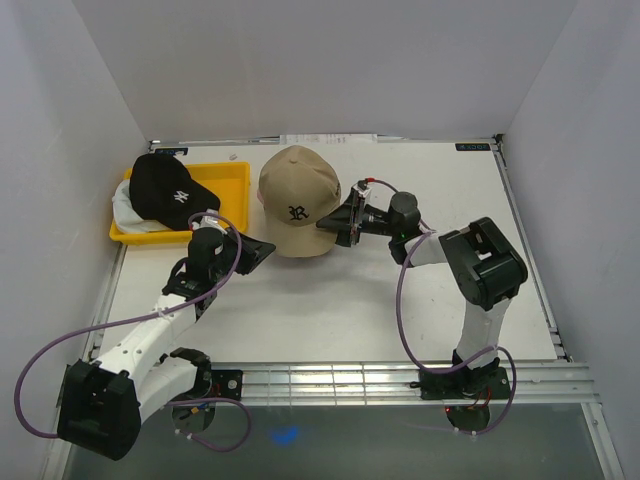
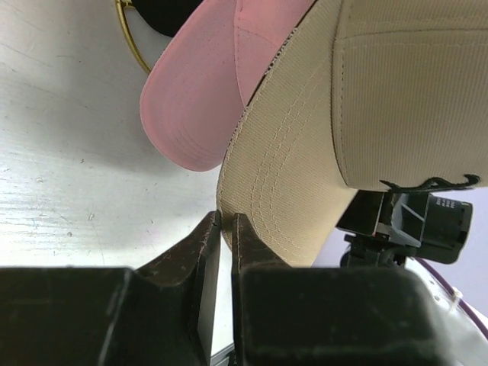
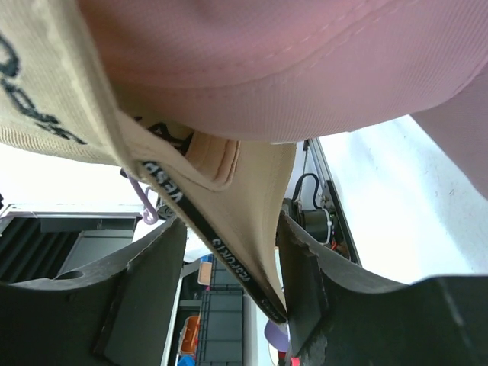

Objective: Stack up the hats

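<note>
The tan cap (image 1: 298, 200) looks light, soft in the crown and stiffer in the brim, so it is best taken by the brim or rear band. It sits over the pink cap (image 2: 198, 99) near the middle of the counter's (image 1: 400, 300) far edge. Its brim's side edge hangs between the wide-apart right fingers (image 3: 305, 290). The left fingers (image 2: 252, 252), nearly together, meet the brim edge; whether they pinch it I cannot tell

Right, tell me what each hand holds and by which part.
Right hand: nothing; jaws open around the side edge of the tan cap's brim. Left hand: nearly shut at that cap's brim edge; a pinch cannot be told.
</note>
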